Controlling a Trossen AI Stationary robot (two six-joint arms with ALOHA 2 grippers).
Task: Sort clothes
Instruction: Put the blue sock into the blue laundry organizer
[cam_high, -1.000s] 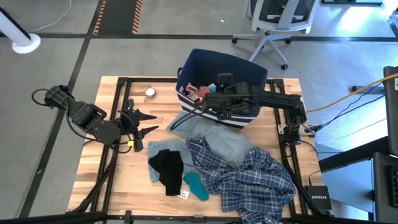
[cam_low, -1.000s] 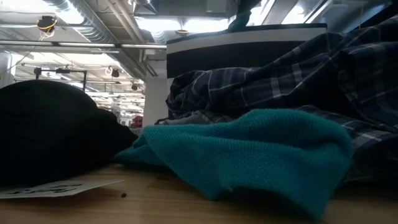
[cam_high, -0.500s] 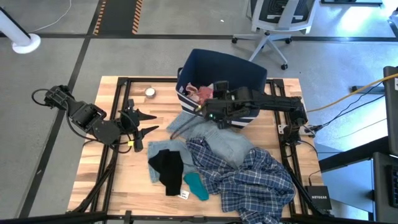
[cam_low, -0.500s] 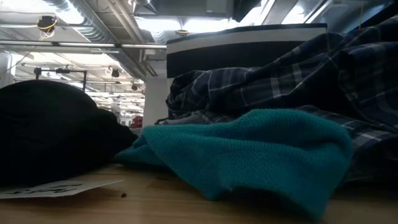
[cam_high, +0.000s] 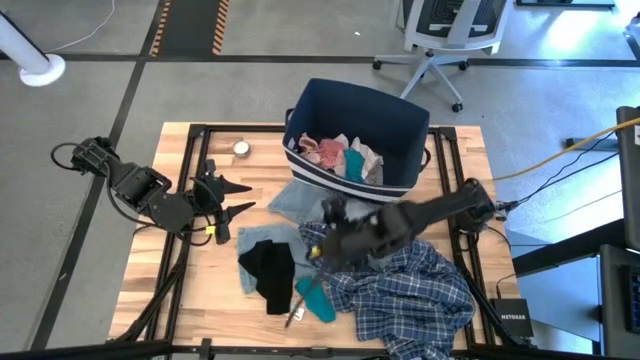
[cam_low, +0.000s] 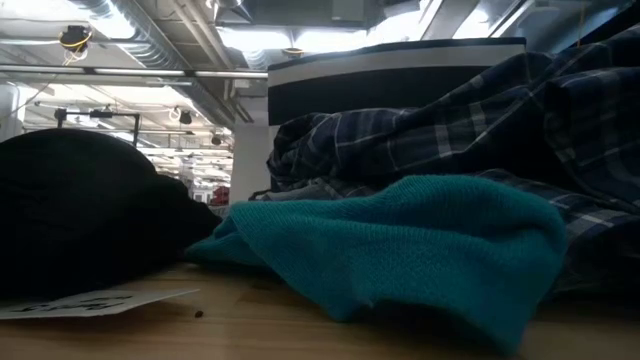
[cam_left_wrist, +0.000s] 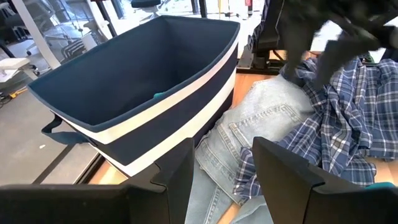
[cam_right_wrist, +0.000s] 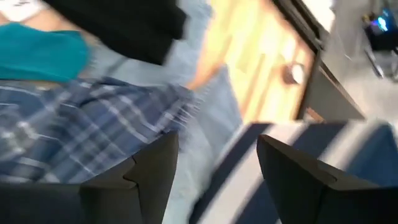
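A blue-white plaid shirt lies heaped at the table's near right, partly over light blue denim. Left of them lie a black piece and a teal piece. The low view shows the teal piece, black piece and plaid shirt close up. Pink, teal and white pieces lie inside the navy bin. My right gripper hangs open over the denim and the shirt's edge. My left gripper waits open at the table's left.
The striped navy bin stands at the far middle of the table. A small round silver object sits left of it. Bare wood shows at the near left. An office chair stands beyond the far edge.
My right gripper has swung from above the bin toward the table's near edge and now hangs over the denim and plaid shirt. With the arm gone, the pieces inside the bin show. The clothes on the table lie as before.
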